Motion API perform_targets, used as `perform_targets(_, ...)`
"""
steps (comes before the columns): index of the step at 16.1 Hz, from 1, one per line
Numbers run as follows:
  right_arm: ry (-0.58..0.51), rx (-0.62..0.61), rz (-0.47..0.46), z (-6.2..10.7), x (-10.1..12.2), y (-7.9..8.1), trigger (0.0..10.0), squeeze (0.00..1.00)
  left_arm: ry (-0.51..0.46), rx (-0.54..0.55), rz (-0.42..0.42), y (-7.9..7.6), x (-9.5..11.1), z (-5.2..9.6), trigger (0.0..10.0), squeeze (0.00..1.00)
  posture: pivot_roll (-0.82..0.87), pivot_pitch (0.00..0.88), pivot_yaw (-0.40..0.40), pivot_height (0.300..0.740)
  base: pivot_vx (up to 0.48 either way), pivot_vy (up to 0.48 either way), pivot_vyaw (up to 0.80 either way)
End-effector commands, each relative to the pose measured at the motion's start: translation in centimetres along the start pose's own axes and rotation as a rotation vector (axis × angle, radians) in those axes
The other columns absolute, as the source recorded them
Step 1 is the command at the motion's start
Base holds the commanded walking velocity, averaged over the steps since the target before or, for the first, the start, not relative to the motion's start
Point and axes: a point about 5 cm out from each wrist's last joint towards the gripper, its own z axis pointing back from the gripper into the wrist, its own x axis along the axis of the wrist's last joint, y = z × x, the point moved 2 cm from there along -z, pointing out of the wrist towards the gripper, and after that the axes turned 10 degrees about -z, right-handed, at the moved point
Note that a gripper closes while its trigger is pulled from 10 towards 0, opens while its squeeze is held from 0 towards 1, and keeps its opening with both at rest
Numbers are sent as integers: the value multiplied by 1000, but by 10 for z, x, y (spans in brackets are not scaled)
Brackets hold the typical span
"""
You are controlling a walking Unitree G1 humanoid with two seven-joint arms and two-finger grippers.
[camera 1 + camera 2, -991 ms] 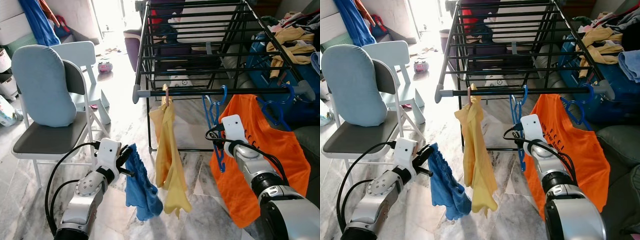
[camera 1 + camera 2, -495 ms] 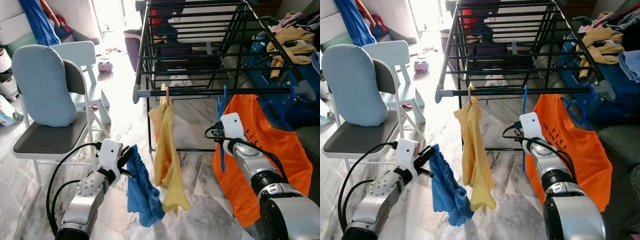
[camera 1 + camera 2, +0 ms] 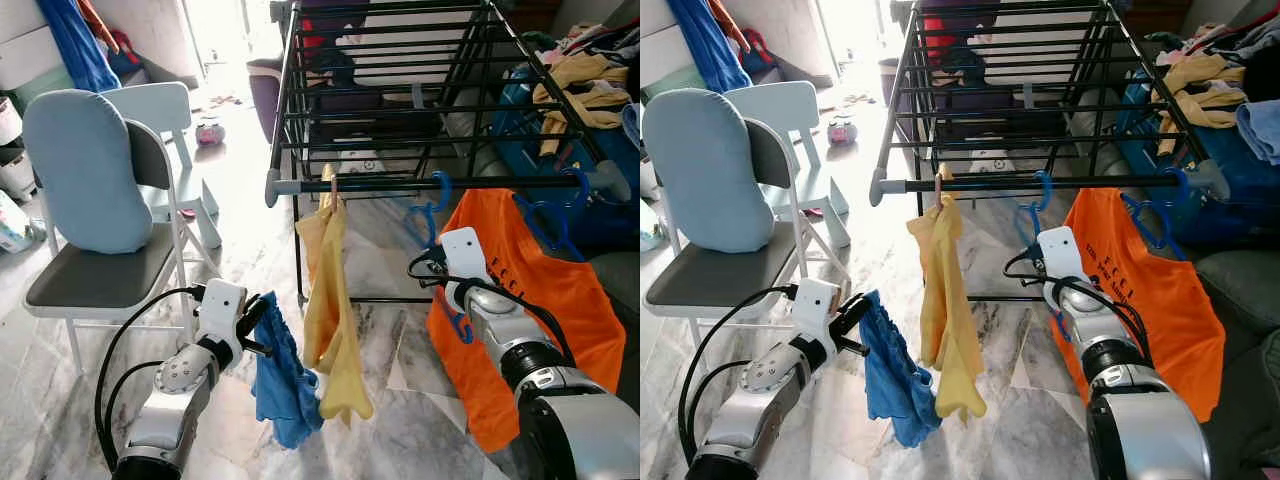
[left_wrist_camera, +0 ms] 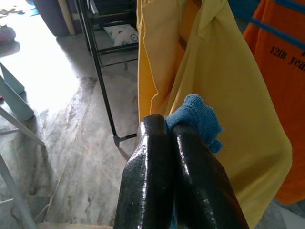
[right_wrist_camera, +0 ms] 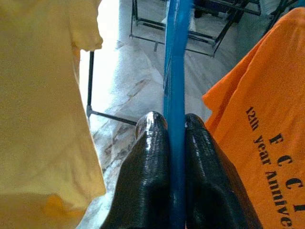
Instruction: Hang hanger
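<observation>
My right gripper [image 3: 432, 268] is shut on a bare blue hanger [image 3: 428, 222], whose bar runs between the fingers [image 5: 152, 138] in the right wrist view. The hanger's hook curls at the front rail [image 3: 380, 185] of the black drying rack. It sits between a hung yellow garment [image 3: 335, 300] and an orange shirt [image 3: 540, 300] on its own blue hanger. Low on the left, my left gripper [image 3: 255, 325] is shut on a blue cloth [image 3: 285, 385] that dangles beside the yellow garment. A tuft of that blue cloth [image 4: 198, 114] pokes out past the fingertips.
A grey folding chair [image 3: 95, 280] with a pale blue cushion stands at the left, with a white chair behind it. Piled clothes [image 3: 580, 80] lie on a blue container at the right. Marble floor [image 3: 250, 220] stretches between the chair and the rack.
The blue hanger has turned in my right gripper from edge-on to face-on, with its hook at the rail. The yellow garment's lower end has swung a little. The left arm has barely moved.
</observation>
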Motion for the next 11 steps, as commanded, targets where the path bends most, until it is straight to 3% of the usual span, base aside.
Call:
perform_targets(1,-7,18,7,-1,5,2,0,0,-5,-6,-22,1,5,-2,10000,0,-76,0,48,740,0,0,0)
perform_targets(7,-20,30,13,1,-1,0,0,0,-7,-2,-22,1,5,-2,10000,0,-76,0,50,740,0,0,0)
perform_targets(8,-66,30,5,2,4,0,1176,0,-21,9,-12,1,6,-1,10000,0,-75,0,48,740,0,0,0)
perform_targets(9,-111,24,-2,3,9,-2,4039,0,-34,20,-12,2,8,0,10000,0,-75,0,47,740,0,0,0)
perform_targets(10,-181,-1,-1,7,14,-6,8980,0,-53,37,-6,3,9,2,10000,0,-76,0,44,740,0,0,0)
perform_targets(11,-218,-12,-21,12,12,-8,10000,0,-61,39,-1,2,10,3,10000,0,-79,0,43,740,0,0,0)
